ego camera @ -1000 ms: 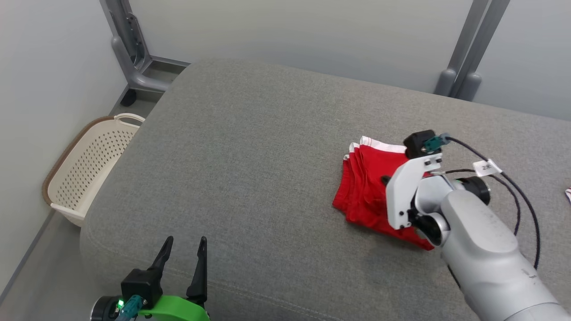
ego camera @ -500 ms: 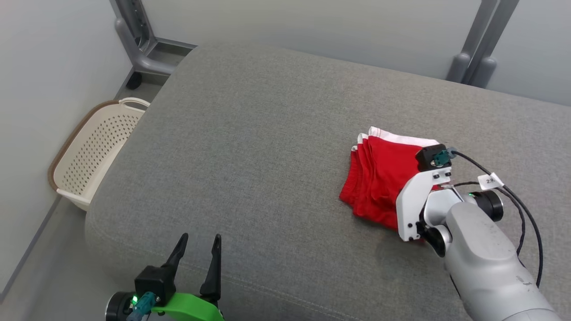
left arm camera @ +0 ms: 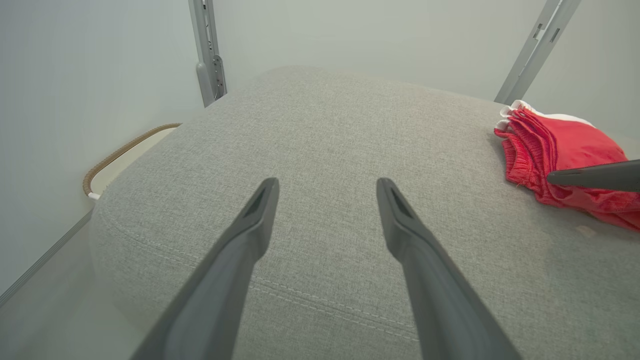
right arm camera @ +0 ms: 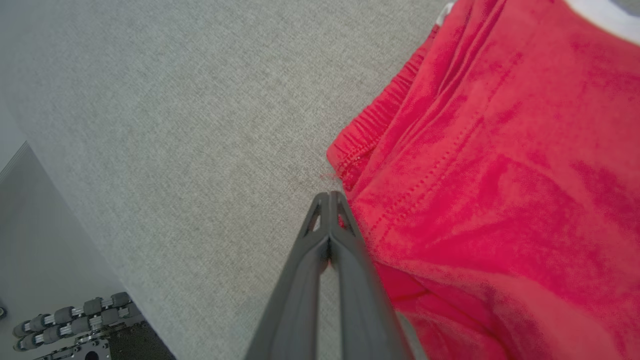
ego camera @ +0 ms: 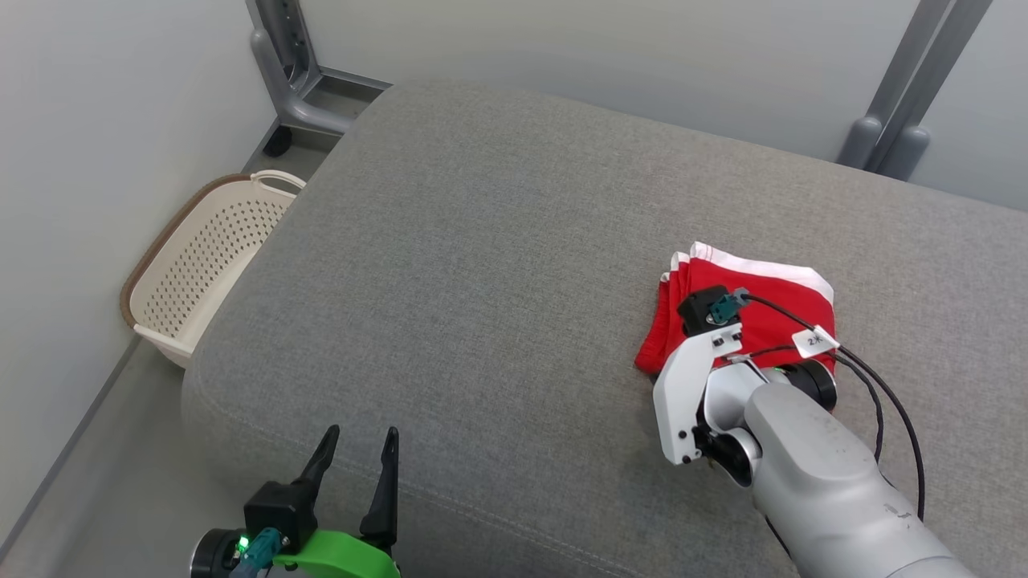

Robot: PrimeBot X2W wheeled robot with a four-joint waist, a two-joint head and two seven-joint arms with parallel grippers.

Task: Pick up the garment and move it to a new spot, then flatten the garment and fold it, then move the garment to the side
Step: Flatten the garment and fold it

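A red garment [ego camera: 775, 309] with white trim lies folded in a bundle on the right of the grey cushion [ego camera: 482, 281]; it also appears in the left wrist view as the garment [left arm camera: 560, 145] and in the right wrist view as the garment [right arm camera: 500, 175]. My right gripper [right arm camera: 329, 196] is shut, its tips resting at the garment's elastic-edged corner with nothing seen between them. From the head camera its white wrist [ego camera: 683, 393] covers the garment's near left part. My left gripper [ego camera: 361, 440] stands open over the cushion's near edge, far left of the garment, fingers empty [left arm camera: 325, 186].
A cream perforated basket [ego camera: 201, 265] sits on the floor left of the cushion. Grey metal posts [ego camera: 289, 72] stand at the back left and posts [ego camera: 891, 136] at the back right against the wall. Roller wheels [right arm camera: 70, 315] show below the cushion's edge.
The head camera has shifted, so the whole scene sits further right. My right wrist has moved from the garment's right side to its near left corner. The left gripper stays open.
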